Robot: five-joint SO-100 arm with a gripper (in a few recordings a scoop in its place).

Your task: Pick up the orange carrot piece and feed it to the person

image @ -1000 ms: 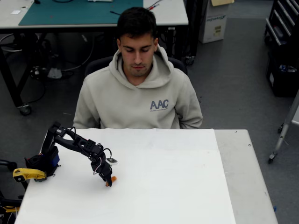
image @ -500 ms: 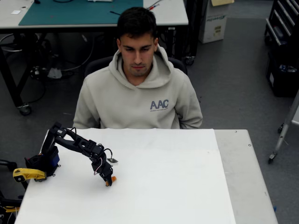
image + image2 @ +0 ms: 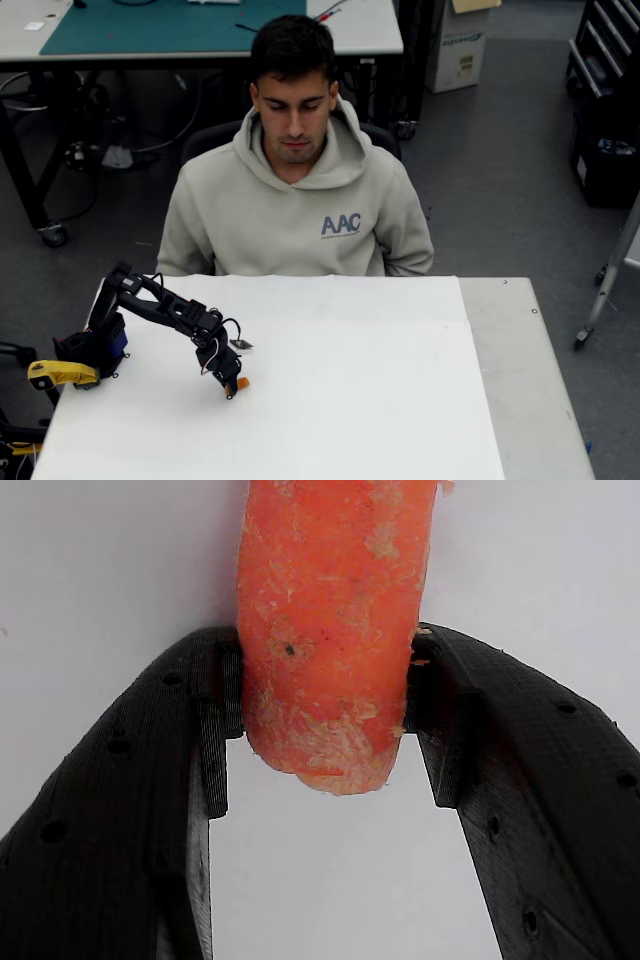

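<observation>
Overhead view high above table [image 3: 400, 400]; wrist view close behind gripper [image 3: 325, 710], both sharing it.

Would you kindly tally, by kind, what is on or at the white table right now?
Carrot pieces: 1, the orange carrot piece clamped in the end effector
Robot arms: 1
People: 1, the person seated behind the table
Total: 3

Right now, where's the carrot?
The carrot is clamped between the tool's two fingertips in the wrist view. In the overhead view it sits low over the white table's left half, in front of the person.
</observation>
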